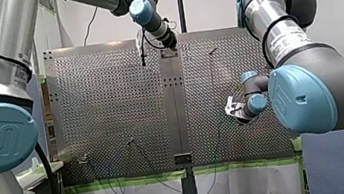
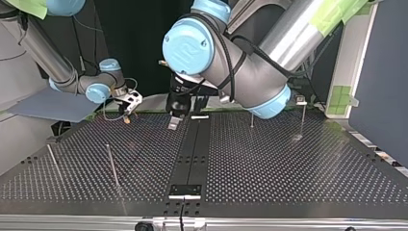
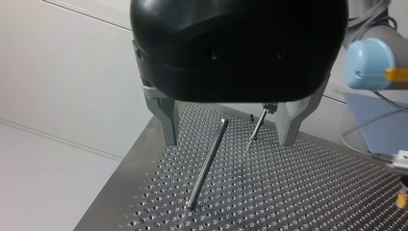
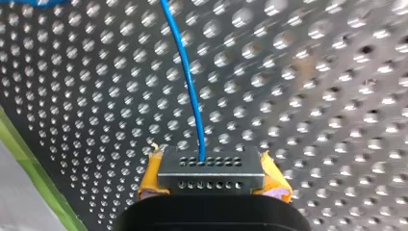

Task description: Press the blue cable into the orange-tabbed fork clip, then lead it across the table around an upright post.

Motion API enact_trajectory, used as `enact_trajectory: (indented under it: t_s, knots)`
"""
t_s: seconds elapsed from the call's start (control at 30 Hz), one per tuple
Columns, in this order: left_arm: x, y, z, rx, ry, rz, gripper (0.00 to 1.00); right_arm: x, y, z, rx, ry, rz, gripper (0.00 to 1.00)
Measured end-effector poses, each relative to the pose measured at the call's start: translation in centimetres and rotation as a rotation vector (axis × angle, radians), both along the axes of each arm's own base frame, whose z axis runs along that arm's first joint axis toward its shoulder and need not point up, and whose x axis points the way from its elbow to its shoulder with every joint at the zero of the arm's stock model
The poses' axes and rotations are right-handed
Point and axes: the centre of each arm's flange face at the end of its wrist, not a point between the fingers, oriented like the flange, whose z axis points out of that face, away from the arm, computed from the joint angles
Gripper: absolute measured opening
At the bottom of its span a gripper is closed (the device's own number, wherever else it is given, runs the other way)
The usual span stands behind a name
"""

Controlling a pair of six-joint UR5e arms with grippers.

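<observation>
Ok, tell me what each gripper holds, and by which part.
My right gripper pinches the blue cable between its yellow pads; whether at its end or midway cannot be told. My left gripper is open and holds nothing.

The thin blue cable point(image 4: 190, 82) (glossy, smoothly bent), pinched in my right gripper point(image 4: 210, 166), runs ahead toward eleven o'clock. A slim metal post point(image 3: 208, 163) stands upright, a thinner post point(image 3: 255, 127) at its one o'clock.

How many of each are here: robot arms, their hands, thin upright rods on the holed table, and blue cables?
Robot arms: 2
Hands: 2
Thin upright rods: 4
Blue cables: 1
Total: 9
</observation>
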Motion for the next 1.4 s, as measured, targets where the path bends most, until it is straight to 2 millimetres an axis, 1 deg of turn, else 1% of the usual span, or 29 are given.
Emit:
enact_trajectory:
  t_s: [0.13, 0.3, 0.47, 0.53, 0.87, 1.07, 1.23, 1.33, 1.4]
  knots:
    - [0.1, 0.1, 0.0, 0.006, 0.003, 0.002, 1.00, -0.4, 0.8, 1.7, 0.030, -0.017, -0.022, 0.00]
    - [0.2, 0.4, -0.1, 0.014, 0.007, 0.006, 1.00, -1.0, 2.9, 3.4, 0.076, -0.007, -0.038, 0.00]
    - [0.3, 0.5, -0.1, 0.016, 0.008, 0.009, 1.00, -1.3, 4.1, 5.7, 0.073, -0.008, -0.044, 0.00]
    - [0.4, 0.6, -0.1, 0.017, 0.009, 0.010, 1.00, -1.4, 4.4, 6.7, 0.063, -0.014, -0.045, 0.00]
    - [0.4, 0.7, -0.1, 0.021, 0.012, 0.012, 1.00, -1.9, 4.6, 13.4, -0.031, -0.047, -0.051, 0.00]
    - [0.4, 0.7, -0.2, 0.024, 0.013, 0.012, 1.00, -2.1, 5.4, 16.5, -0.060, -0.067, -0.054, 0.00]
    - [0.5, 0.8, -0.2, 0.027, 0.014, 0.013, 1.00, -2.9, 6.7, 18.1, -0.069, -0.080, -0.067, 0.00]
    - [0.5, 0.8, -0.2, 0.028, 0.014, 0.014, 1.00, -4.0, 7.5, 18.8, -0.074, -0.093, -0.088, 0.00]
    - [0.5, 0.9, -0.2, 0.028, 0.014, 0.015, 1.00, -5.1, 7.9, 19.2, -0.075, -0.099, -0.108, 0.00]
